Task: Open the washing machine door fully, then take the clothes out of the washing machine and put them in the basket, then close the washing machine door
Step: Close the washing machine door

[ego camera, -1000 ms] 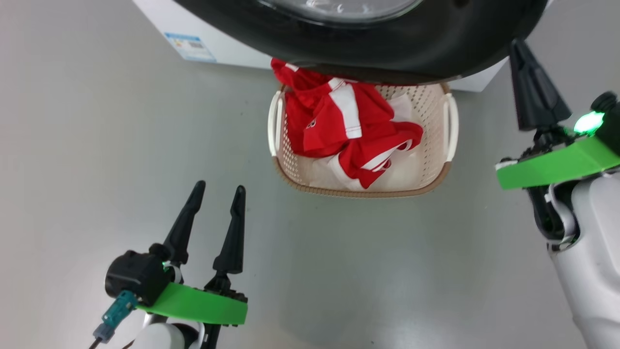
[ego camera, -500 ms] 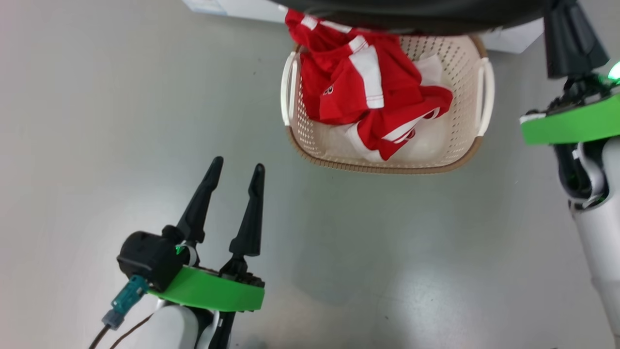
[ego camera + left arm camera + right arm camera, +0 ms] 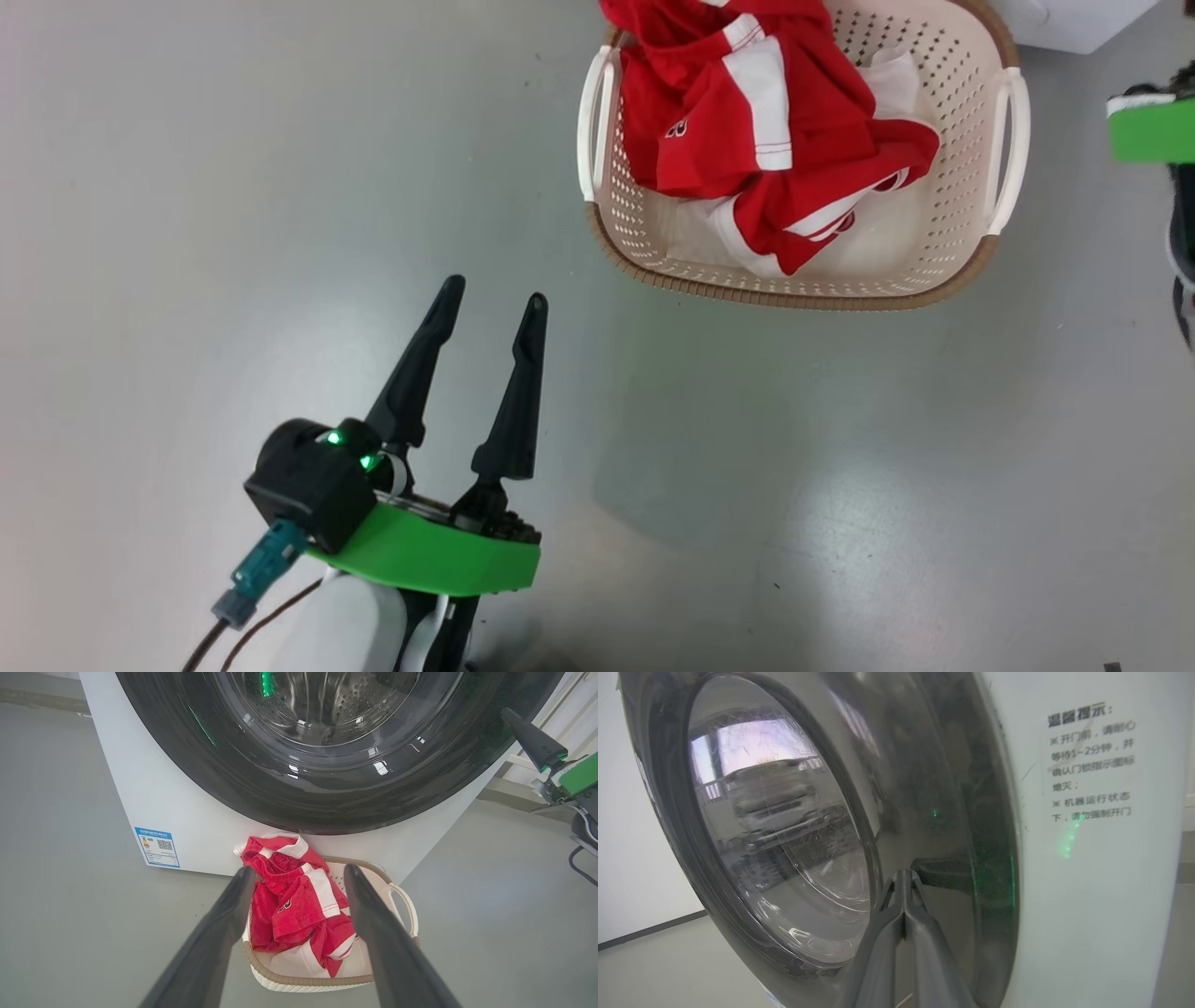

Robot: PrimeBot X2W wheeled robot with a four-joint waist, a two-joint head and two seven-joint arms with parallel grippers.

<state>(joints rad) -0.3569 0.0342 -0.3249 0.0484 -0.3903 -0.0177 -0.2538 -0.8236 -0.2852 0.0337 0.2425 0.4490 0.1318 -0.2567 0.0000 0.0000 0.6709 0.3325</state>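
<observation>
Clothes (image 3: 747, 140) sit in the basket (image 3: 794, 299), on the floor just in front of the washing machine (image 3: 140, 788). Step looks like door closing: the washing machine door (image 3: 924, 788) lies nearly flat to the front, can't tell if latched. Right hand (image 3: 903, 877) has its 2 fingers pinched together, holding nothing, tips by the black ring. Left hand (image 3: 496, 289) is fully spread, empty, over the floor. Next likely needs a firm push until it latches.

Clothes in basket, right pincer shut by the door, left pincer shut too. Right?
No: the left pincer is open, fingers apart and empty, per the head view. The rest holds: clothes in the basket, right pincer shut by the washing machine door.
</observation>
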